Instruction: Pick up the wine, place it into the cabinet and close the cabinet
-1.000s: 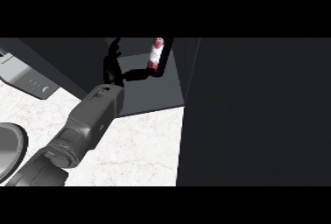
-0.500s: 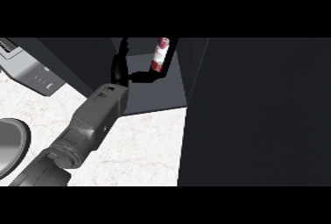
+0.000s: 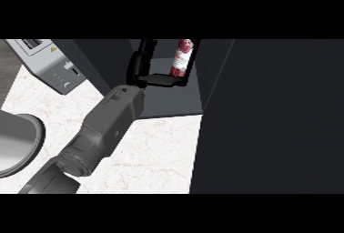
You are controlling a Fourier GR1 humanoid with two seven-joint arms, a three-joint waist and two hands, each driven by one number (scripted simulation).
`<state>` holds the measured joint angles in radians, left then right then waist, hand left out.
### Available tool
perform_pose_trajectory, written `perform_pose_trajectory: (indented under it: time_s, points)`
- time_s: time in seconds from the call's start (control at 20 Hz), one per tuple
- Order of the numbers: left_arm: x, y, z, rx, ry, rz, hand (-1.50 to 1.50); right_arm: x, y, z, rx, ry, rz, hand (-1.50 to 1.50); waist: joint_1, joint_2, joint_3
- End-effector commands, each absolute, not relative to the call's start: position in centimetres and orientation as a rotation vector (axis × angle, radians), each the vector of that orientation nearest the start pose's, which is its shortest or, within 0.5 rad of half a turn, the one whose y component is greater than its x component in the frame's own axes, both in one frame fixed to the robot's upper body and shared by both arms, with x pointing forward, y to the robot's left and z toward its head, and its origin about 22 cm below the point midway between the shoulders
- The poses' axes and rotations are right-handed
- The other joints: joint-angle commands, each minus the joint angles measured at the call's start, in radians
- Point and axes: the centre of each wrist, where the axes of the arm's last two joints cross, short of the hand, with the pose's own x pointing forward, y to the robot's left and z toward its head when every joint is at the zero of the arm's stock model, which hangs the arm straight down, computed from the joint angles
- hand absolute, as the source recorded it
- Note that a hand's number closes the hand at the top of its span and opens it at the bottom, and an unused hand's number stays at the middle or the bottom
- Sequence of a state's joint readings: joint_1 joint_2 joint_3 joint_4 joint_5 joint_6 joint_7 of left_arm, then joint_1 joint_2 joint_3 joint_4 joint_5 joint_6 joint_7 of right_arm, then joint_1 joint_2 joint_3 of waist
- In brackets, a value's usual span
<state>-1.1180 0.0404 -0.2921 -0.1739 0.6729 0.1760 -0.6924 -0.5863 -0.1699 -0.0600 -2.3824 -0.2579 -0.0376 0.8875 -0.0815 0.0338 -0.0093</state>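
Note:
The wine bottle (image 3: 183, 56), dark with a red and white label, stands upright inside the dark cabinet (image 3: 168, 102) at the top centre. My left hand (image 3: 139, 63) has come up from the lower left on its grey forearm, into the cabinet's opening. Its fingers point straight up to the left of the bottle, with a gap between. The thumb (image 3: 165, 80) lies out to the right, by the bottle's base. The hand is open. The cabinet's dark door (image 3: 269, 118) stands open and fills the right side of the view. My right hand does not show.
A grey appliance (image 3: 50, 63) sits at the top left on the white marble counter (image 3: 154, 150). A grey cylinder on a round base stands at the left edge. The open door blocks everything to the right.
Everything in view has slid to the right: bottle, hand and cabinet together. The hand stands to the bottle as before, and more of the appliance shows at the left.

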Motion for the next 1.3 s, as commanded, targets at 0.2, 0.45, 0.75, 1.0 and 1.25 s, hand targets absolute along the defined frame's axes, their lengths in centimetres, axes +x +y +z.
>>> perform_pose_trajectory:
  time_s: [0.2, 0.45, 0.75, 1.0, 1.25]
  points:
    - [43.6, 12.5, 4.4, -0.286, -1.867, -0.017, -1.50, 15.6, -21.2, 27.7, 0.244, -2.005, 0.275, -1.50, 0.068, -0.038, 0.009]
    - [43.0, 8.5, 6.5, -0.321, -1.885, -0.056, -1.50, 16.4, -21.0, 28.0, 0.242, -1.967, 0.267, -1.50, 0.087, -0.044, 0.009]
    - [39.3, 6.0, 6.2, -0.417, -1.875, -0.145, -1.50, 18.3, -21.5, 28.2, 0.217, -1.968, 0.236, -1.50, 0.116, -0.050, 0.010]
    - [35.2, 2.7, 8.0, -0.445, -1.877, -0.127, -1.50, 16.4, -21.4, 29.0, 0.230, -1.979, 0.269, -1.50, 0.095, -0.049, 0.009]
    - [30.4, 2.3, 7.6, -0.454, -1.854, -0.068, -1.50, 15.7, -20.4, 28.5, 0.235, -1.984, 0.268, -1.50, 0.091, -0.045, 0.009]
